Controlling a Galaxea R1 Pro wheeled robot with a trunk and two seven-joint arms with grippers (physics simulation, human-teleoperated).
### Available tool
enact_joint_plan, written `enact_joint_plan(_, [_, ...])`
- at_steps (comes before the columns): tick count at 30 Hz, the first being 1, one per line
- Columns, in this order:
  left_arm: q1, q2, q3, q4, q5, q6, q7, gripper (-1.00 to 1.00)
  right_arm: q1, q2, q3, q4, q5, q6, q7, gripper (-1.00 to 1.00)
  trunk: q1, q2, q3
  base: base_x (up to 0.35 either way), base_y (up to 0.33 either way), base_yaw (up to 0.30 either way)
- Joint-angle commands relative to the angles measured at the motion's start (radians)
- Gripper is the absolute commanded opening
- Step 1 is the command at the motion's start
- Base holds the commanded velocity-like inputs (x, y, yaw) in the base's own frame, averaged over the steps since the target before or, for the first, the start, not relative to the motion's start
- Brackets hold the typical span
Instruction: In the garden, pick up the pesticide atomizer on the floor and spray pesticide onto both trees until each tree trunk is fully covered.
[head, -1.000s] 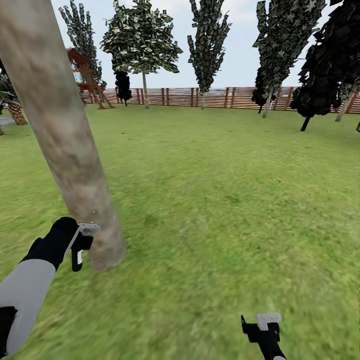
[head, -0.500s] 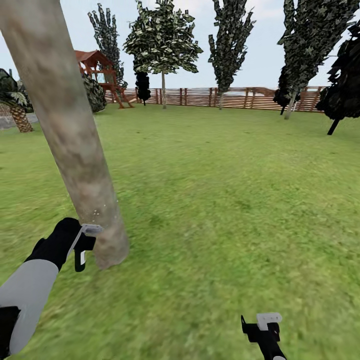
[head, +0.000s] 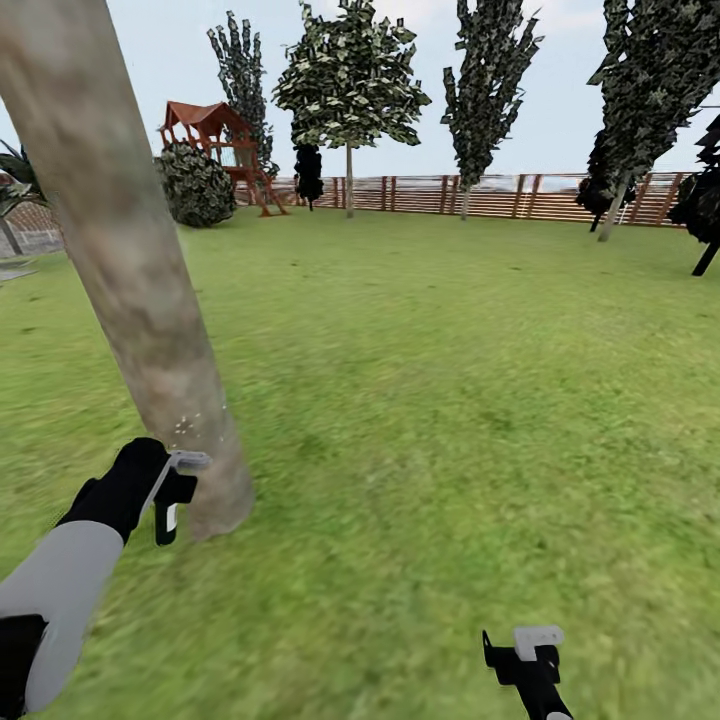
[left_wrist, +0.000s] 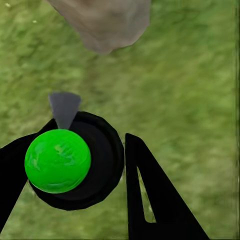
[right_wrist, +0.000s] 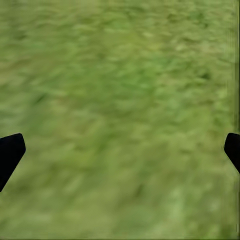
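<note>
We stand on the big green lawn (head: 450, 400) of the garden, with a brown fence (head: 500, 195) far off at the back. Right by us on our left is a thick pale trunk (head: 130, 260), leaning a bit in our head view. Low on its bark we see a few tiny white specks, so we think some spray has landed there, but most of the trunk looks bare to us. We cannot see the other pale tree from here, so we cannot tell if it is done. Our left gripper (head: 172, 492) is just beside the foot of the trunk. In the left wrist view its two black fingers (left_wrist: 150, 200) are closed around the atomizer (left_wrist: 75, 160), which looks like a dark round bottle with a bright green top and a small grey nozzle pointing toward the trunk. So the picking up is done, and we think the spraying has only just begun. Our right gripper (head: 525, 655) hangs low over the grass with its fingers (right_wrist: 10, 152) spread wide and nothing in it.
</note>
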Motion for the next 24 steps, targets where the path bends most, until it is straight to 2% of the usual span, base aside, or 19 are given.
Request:
enact_joint_plan(1, [-0.001, -0.007, 0.003, -0.001, -0.017, 0.003, -0.009, -1.00, -0.001, 0.000, -0.008, 0.001, 0.011, -0.003, -0.003, 1.00, 0.000, 0.000, -0.001, 0.174, -0.230, 0.000])
enact_joint_plan(3, [-0.001, -0.008, 0.005, -0.001, -0.019, 0.002, -0.009, -1.00, -0.001, 0.000, -0.008, 0.001, 0.011, -0.003, -0.003, 1.00, 0.000, 0.000, -0.001, 0.171, -0.232, 0.000])
enact_joint_plan(6, [-0.001, 0.010, 0.014, 0.000, -0.021, 0.003, -0.008, -1.00, -0.001, 0.000, -0.008, 0.001, 0.011, -0.003, -0.003, 1.00, 0.000, 0.000, -0.001, 0.178, -0.233, 0.000])
enact_joint_plan(7, [-0.001, 0.025, 0.016, 0.000, -0.022, 0.004, -0.009, -1.00, -0.001, 0.000, -0.008, 0.001, 0.011, -0.002, -0.003, 1.00, 0.000, 0.000, -0.001, 0.182, -0.233, 0.000])
enact_joint_plan(8, [0.006, 0.053, 0.018, 0.000, -0.021, 0.004, -0.010, -1.00, -0.001, 0.000, -0.008, 0.001, 0.011, -0.003, -0.003, 1.00, 0.000, 0.000, -0.001, 0.183, -0.233, 0.000])
enact_joint_plan(11, [0.021, 0.066, 0.018, 0.000, -0.020, 0.001, -0.010, -1.00, -0.001, 0.000, -0.008, 0.001, 0.011, -0.002, -0.003, 1.00, 0.000, 0.000, -0.001, 0.184, -0.233, 0.073])
enact_joint_plan(13, [0.040, 0.052, 0.013, 0.000, -0.016, -0.002, -0.008, -1.00, -0.001, 0.000, -0.008, 0.001, 0.011, -0.002, -0.003, 1.00, 0.000, 0.000, -0.001, 0.184, -0.233, 0.229])
enact_joint_plan(15, [0.047, 0.012, 0.014, 0.000, -0.017, -0.004, -0.008, -1.00, -0.001, 0.000, -0.008, 0.001, 0.011, -0.002, -0.003, 1.00, 0.000, 0.000, -0.001, 0.204, -0.214, 0.267])
enact_joint_plan(17, [0.052, -0.010, 0.015, 0.000, -0.019, -0.004, -0.008, -1.00, -0.001, 0.000, -0.008, 0.001, 0.010, -0.003, -0.003, 1.00, 0.000, 0.000, -0.001, 0.211, -0.168, 0.275])
enact_joint_plan(18, [0.057, -0.009, 0.017, 0.000, -0.020, -0.005, -0.008, -1.00, -0.001, 0.000, -0.008, 0.001, 0.011, -0.003, -0.003, 1.00, 0.000, 0.000, -0.001, 0.108, -0.064, 0.277])
enact_joint_plan(21, [0.082, 0.015, 0.024, -0.002, -0.021, -0.005, -0.006, -1.00, -0.001, 0.000, -0.008, 0.001, 0.011, -0.002, -0.003, 1.00, 0.000, 0.000, -0.001, 0.034, -0.020, 0.278])
enact_joint_plan(23, [0.090, 0.056, 0.027, -0.002, -0.021, -0.005, -0.006, -1.00, -0.001, 0.000, -0.008, 0.001, 0.011, -0.003, -0.003, 1.00, 0.000, 0.000, -0.001, 0.007, -0.004, 0.278])
enact_joint_plan(24, [0.091, 0.068, 0.028, -0.001, -0.021, -0.005, -0.006, -1.00, -0.001, 0.001, -0.008, 0.001, 0.011, -0.002, -0.003, 1.00, 0.000, 0.000, -0.001, 0.002, -0.001, 0.278])
